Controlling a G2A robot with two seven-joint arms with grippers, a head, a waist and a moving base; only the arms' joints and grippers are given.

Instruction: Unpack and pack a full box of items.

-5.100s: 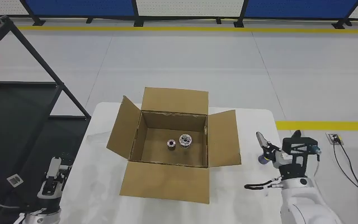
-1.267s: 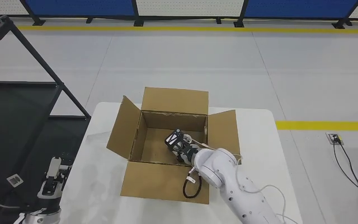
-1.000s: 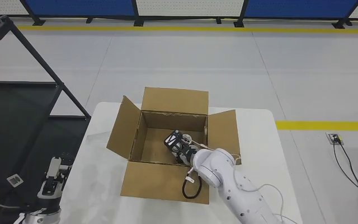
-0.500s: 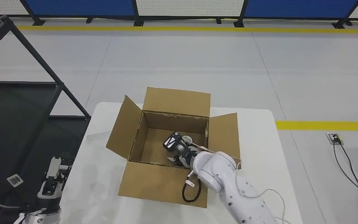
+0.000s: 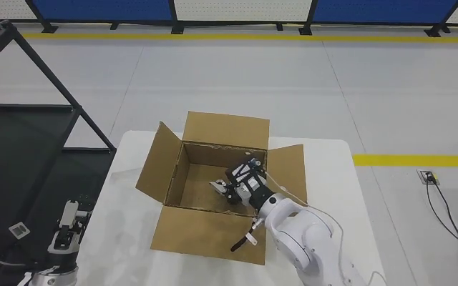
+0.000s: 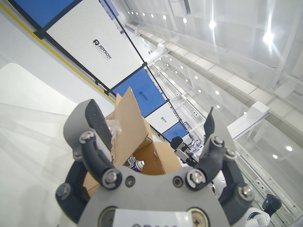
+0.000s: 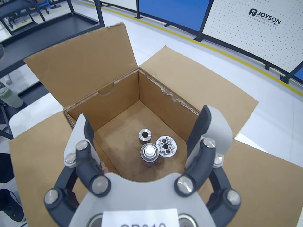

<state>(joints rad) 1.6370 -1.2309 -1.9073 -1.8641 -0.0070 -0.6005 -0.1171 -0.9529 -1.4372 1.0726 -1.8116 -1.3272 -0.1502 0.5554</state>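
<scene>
Over the open brown cardboard box (image 7: 78, 55) mid-counter, the right end effector (image 7: 144, 114) hung wide open, empty. The smart move was straight down onto the grey metal cylinder (image 7: 148, 153) on its floor, clearing the silver slotted disc (image 7: 167, 147) just beside.

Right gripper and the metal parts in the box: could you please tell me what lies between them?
The spray can with the white nozzle: the right wrist view shows the open right gripper above the metal parts, the can inside the box right in front of them.
</scene>
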